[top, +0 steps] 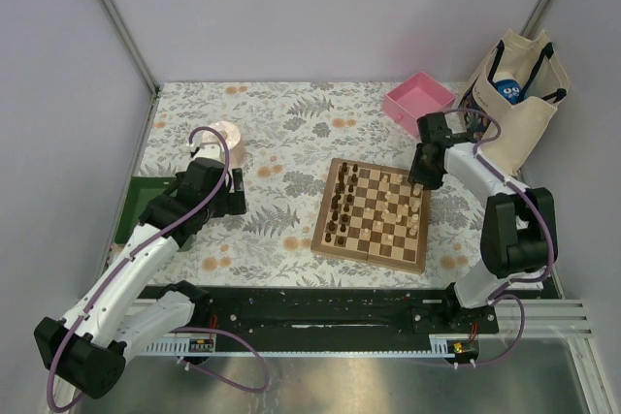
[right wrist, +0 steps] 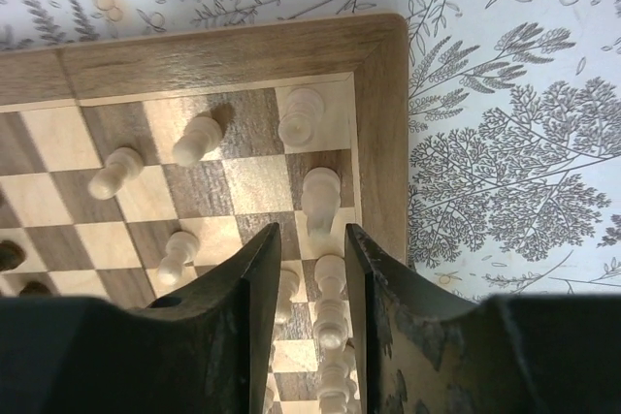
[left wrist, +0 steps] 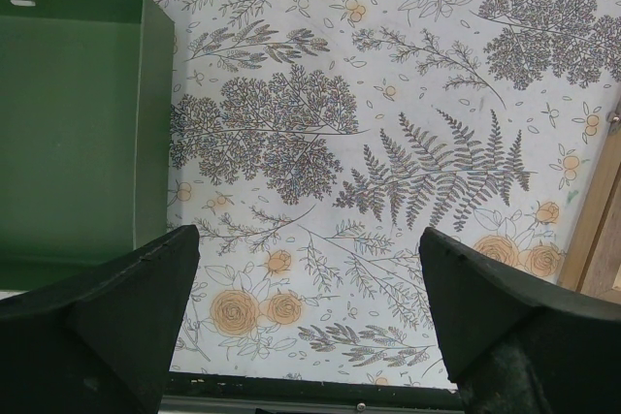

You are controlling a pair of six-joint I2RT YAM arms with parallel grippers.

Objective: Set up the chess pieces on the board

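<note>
Chess pieces (right wrist: 303,118) first, says my partner: the tiny turned wooden men, dark brown and pale tan. Where are they?

Me: On the square chequered wooden board (right wrist: 380,143). The dark ones are gathered along its left side and the pale ones on its right half, several close to the far right corner.

Partner: How will they handle?

Me: I judge them very light, hard and smooth, with narrow bases, so a nudge could tip one into its neighbours. I would take a piece around the waist below the head, coming straight down, with my fingers closing only a little.

Partner: And your right hand (right wrist: 312,244)?

Me: It is over that far right corner with the jaws only narrowly apart. One pale tan piece (right wrist: 330,276) stands between them in the edge column. A sliver of board shows on one side of it, so I am not clamping it. I cannot tell whether the other finger touches it.

Partner: The left hand (left wrist: 309,239)?

Me: It is spread wide and holds nothing, hanging over the floral-patterned bench (left wrist: 388,143) beside the green tray (left wrist: 68,123), well apart from the board.
</note>
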